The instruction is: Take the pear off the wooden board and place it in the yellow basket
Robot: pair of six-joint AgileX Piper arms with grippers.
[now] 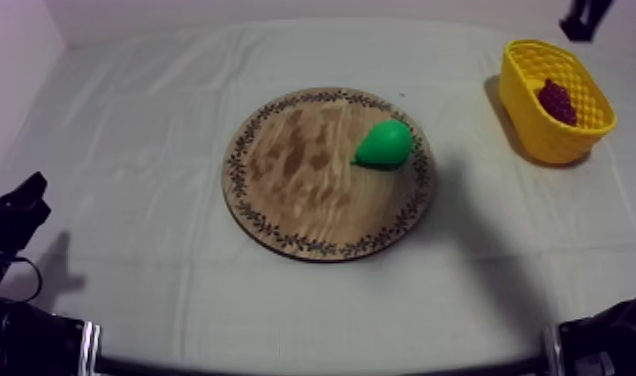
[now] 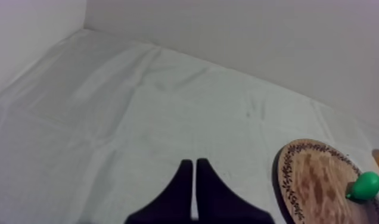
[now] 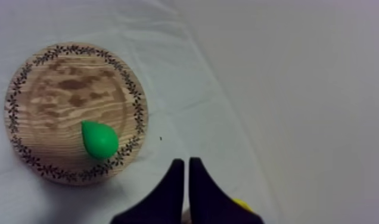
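Note:
The green pear (image 1: 385, 144) lies on its side on the right part of the round wooden board (image 1: 282, 190), which sits mid-table. The yellow basket (image 1: 530, 110) stands at the far right. My right gripper (image 1: 579, 25) hangs behind the basket, far from the pear. In the right wrist view its fingers (image 3: 186, 173) lie together as a narrow wedge, shut on nothing, beside the board (image 3: 55, 89) and pear (image 3: 99, 139). My left gripper (image 1: 30, 192) rests low at the left edge, its fingers (image 2: 193, 174) likewise shut and empty, with the pear (image 2: 365, 186) far off.
A bunch of dark grapes (image 1: 557, 100) lies inside the basket. A sliver of the yellow basket (image 3: 242, 205) peeks out under the right fingers. Bare cloth (image 1: 142, 130) surrounds the board. Walls close off the table's far and left sides.

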